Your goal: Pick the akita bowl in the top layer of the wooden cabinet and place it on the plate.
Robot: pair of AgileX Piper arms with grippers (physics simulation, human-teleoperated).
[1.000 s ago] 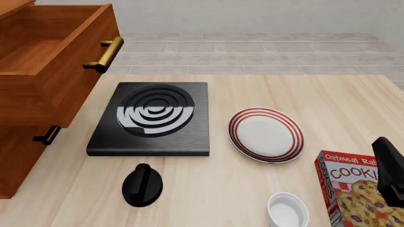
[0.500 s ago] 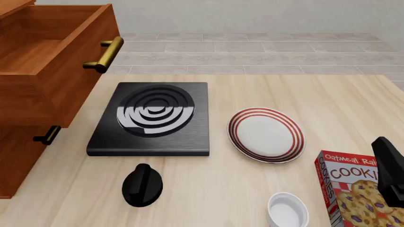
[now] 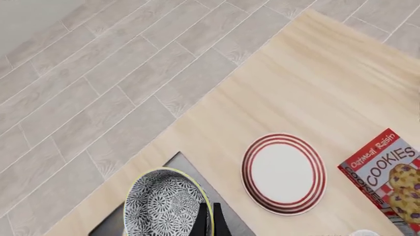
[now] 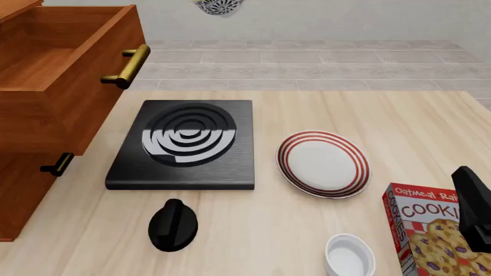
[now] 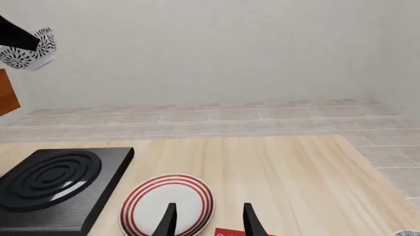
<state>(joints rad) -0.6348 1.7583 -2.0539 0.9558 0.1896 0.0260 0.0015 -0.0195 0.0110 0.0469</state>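
The akita bowl (image 3: 164,204), speckled black and white, hangs high above the table with my left gripper (image 3: 210,216) shut on its rim. In the front view only its underside (image 4: 218,6) shows at the top edge, above and behind the stove. The right wrist view catches the bowl (image 5: 29,49) too, with a dark finger across it. The red-ringed plate (image 4: 322,164) lies bare at centre right of the table, also seen as the plate (image 3: 284,173). The wooden cabinet (image 4: 31,190) stands at the left, its top drawer (image 4: 69,75) pulled out. My right gripper (image 5: 208,216) hovers open above the cookie box.
A black square stove (image 4: 184,144) sits left of the plate. Near the front edge are a black rounded object (image 4: 172,224), a white ramekin (image 4: 349,256) and a cookie box (image 4: 437,230). The right arm (image 4: 472,207) stands over the box.
The bowl's underside has come into the front view at the top edge; it did not show before. The right arm and the table's objects have not moved.
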